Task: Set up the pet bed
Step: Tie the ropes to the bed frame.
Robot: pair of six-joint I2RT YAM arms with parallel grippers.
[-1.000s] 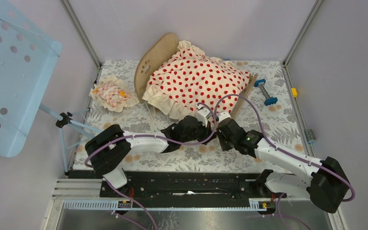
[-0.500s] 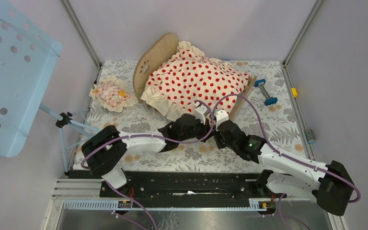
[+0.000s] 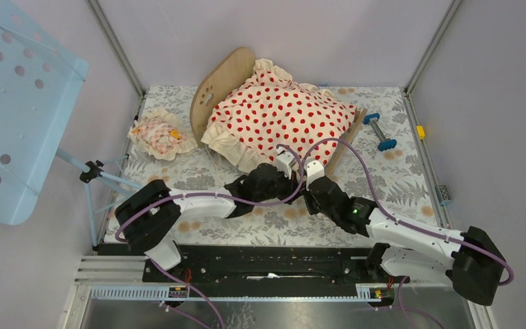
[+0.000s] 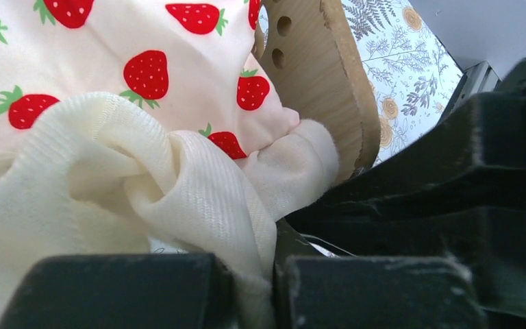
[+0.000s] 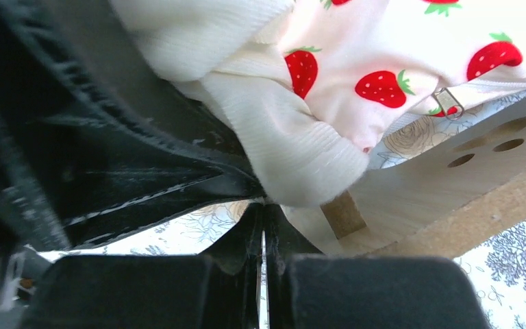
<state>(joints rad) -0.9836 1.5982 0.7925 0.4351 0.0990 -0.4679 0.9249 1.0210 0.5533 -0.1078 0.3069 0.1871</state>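
The pet bed (image 3: pixel 218 96) stands at the back of the table, its light-wood headboard with paw cutouts on the left. The mattress is hidden under the red-dotted cream blanket (image 3: pixel 281 116). The low footboard (image 3: pixel 348 140) shows at the right, and also in the left wrist view (image 4: pixel 322 75) and the right wrist view (image 5: pixel 452 178). My left gripper (image 3: pixel 285 166) (image 4: pixel 274 288) is shut on the blanket's cream ruffle (image 4: pixel 198 199) at the near edge. My right gripper (image 3: pixel 313 171) (image 5: pixel 264 260) is shut right beside it, its tips touching the ruffle's corner (image 5: pixel 294 157); no cloth shows between its fingers.
A small pink checked pillow (image 3: pixel 159 134) lies left of the headboard. A blue dumbbell-like toy (image 3: pixel 380 131) and a yellow block (image 3: pixel 420 130) lie at the right. A light-blue perforated stand (image 3: pixel 20 110) leans over the left side. Grey walls enclose the floral table (image 3: pixel 198 175).
My right gripper has moved a little left and closer to the left gripper, rising slightly. The blanket's near edge has shifted slightly to the left.
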